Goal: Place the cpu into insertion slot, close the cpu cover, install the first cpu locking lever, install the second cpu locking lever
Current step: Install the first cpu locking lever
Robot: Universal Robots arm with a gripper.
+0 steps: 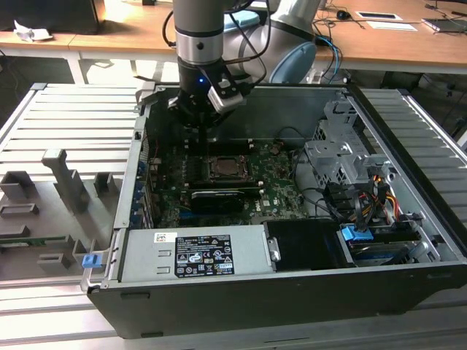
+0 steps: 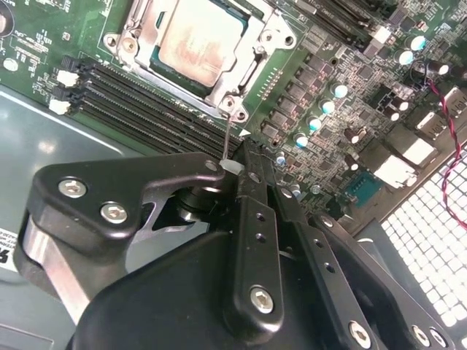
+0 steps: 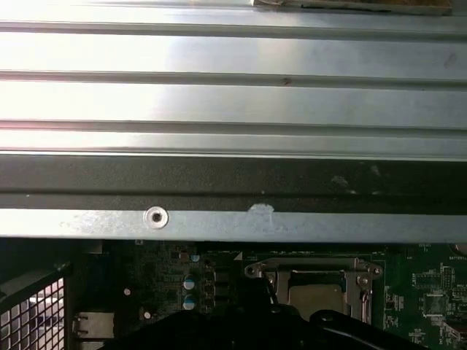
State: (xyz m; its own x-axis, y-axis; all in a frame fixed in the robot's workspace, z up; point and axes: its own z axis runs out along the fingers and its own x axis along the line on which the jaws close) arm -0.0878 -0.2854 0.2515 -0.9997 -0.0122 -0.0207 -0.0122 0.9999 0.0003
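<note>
Silvery-tan, the cpu [image 2: 198, 38] lies in the insertion slot [image 2: 230, 103] under the lowered cpu cover [image 2: 144, 30]. The claw [image 2: 239, 164], pinched shut, seems to hold a thin locking lever [image 2: 226, 135]. This looks like the lever step, which calls for steady pressure under the catch.

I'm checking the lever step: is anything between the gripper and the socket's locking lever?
Nothing visible does. In the second wrist view the thin lever runs from a corner of the socket straight to the gripper; the memory slots lie beside it, not between.
</note>
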